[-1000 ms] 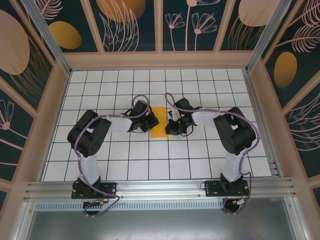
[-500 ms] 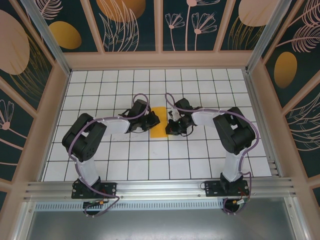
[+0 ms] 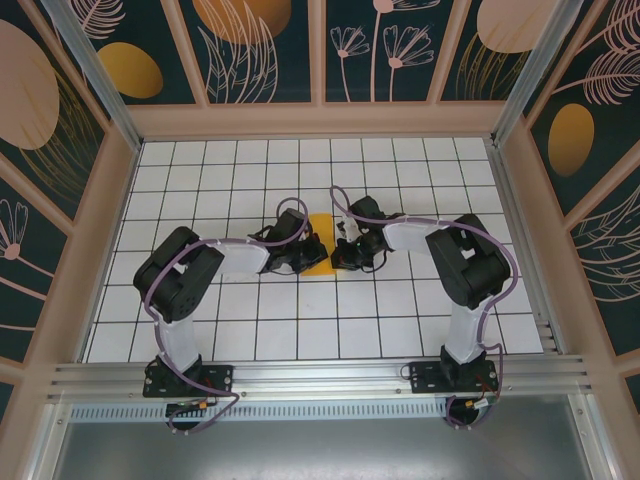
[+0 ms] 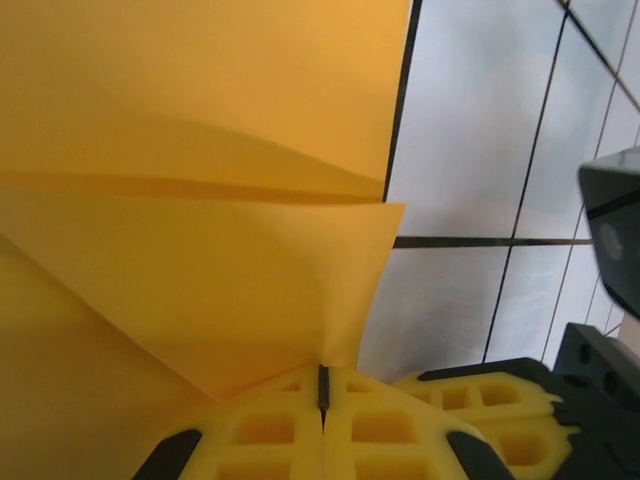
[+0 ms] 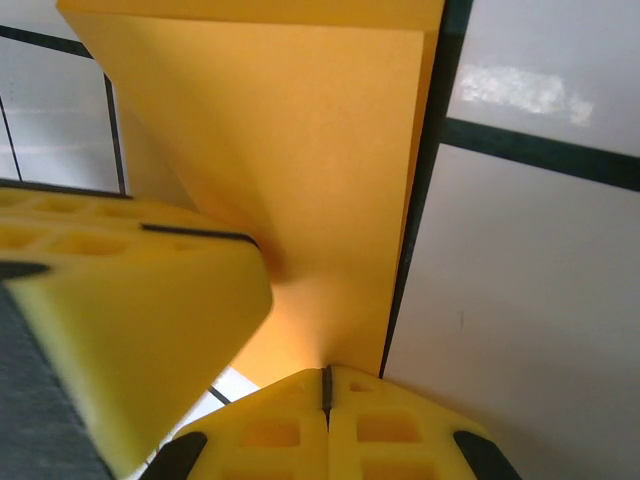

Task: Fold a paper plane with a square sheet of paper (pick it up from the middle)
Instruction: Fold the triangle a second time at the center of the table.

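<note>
The left tool [image 4: 323,388] was pressed together on the corner of a raised flap of the square sheet of paper [image 3: 323,240], and the right tool [image 5: 326,384] was pinching its right edge (probably to hold it taut for a fold); the sheet lay mid-bench [image 3: 400,180], directly between both tools
</note>
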